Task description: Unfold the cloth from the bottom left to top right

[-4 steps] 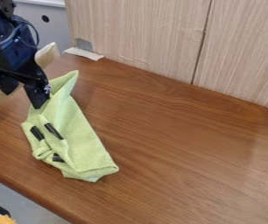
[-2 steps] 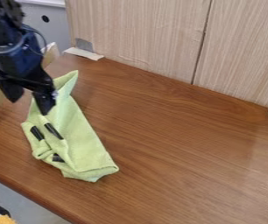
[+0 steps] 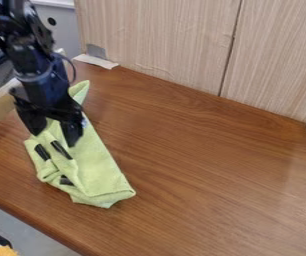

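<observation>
While the cloth (image 3: 102, 172) lies crumpled on the left of the table (image 3: 216, 175), we have our gripper (image 3: 53, 139) over it, spread and empty, so we are likely lining up and must next pinch its bottom-left layer and draw that toward top right.

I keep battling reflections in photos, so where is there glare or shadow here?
Camera view: a soft, pale sheen on the right of the table; slight shading on the wood along the upper right of the cloth; the fingers look almost black.
</observation>
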### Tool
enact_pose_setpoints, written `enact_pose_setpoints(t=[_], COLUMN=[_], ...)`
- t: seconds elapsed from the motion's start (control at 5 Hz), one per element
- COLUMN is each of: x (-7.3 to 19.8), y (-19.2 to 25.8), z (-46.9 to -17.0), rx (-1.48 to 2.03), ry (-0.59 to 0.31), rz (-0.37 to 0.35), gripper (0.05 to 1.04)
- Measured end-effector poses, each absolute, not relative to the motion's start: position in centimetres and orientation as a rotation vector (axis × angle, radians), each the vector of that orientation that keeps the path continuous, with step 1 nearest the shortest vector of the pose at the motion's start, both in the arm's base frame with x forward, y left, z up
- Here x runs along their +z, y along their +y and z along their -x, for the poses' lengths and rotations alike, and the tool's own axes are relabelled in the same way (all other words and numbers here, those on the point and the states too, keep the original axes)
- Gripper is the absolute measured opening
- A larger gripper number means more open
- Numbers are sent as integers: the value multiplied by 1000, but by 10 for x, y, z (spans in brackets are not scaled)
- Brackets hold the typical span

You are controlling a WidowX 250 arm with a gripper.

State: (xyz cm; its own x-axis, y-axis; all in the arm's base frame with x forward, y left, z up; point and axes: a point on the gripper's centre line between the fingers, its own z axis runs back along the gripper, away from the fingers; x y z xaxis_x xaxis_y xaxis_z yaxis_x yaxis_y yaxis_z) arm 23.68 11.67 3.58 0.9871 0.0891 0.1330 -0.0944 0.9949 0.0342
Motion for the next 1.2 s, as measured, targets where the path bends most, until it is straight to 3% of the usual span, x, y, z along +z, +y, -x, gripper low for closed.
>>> enact_pose_setpoints(t=[0.4, 0.8, 1.2], x=[22, 12, -6], y=[106, 106, 106], z=[-243, -232, -230], rx=[261, 297, 248], ry=[-168, -117, -47], rz=[-26, -32, -10], gripper=[1000, 965, 402])
